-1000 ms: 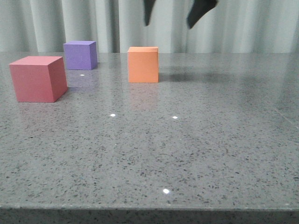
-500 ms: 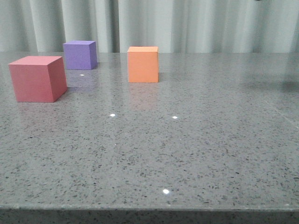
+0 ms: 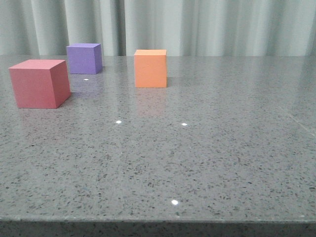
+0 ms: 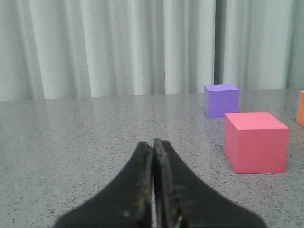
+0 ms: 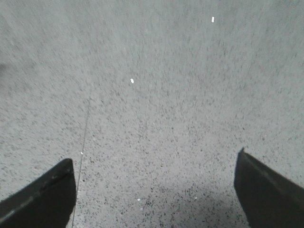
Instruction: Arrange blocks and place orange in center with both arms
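Note:
Three cubes stand on the grey speckled table [image 3: 207,163]. The pinkish-red block [image 3: 39,83] is nearest at the left, the purple block [image 3: 84,58] sits behind it, and the orange block [image 3: 150,68] stands to their right, apart from both. No gripper shows in the front view. In the left wrist view my left gripper [image 4: 153,142] is shut and empty, low over the table, with the pinkish-red block [image 4: 255,141], the purple block [image 4: 221,100] and an edge of the orange block [image 4: 301,108] ahead of it. My right gripper [image 5: 156,161] is open over bare table.
A pale pleated curtain [image 3: 197,27] hangs behind the table's far edge. The table's front edge [image 3: 158,219] runs along the bottom of the front view. A thin seam line [image 5: 84,137] crosses the tabletop under the right gripper.
The right gripper's dark fingers, seen above the orange block a second ago, have left the front view upward and to the right. Their shadow on the table is gone. The blocks have not moved.

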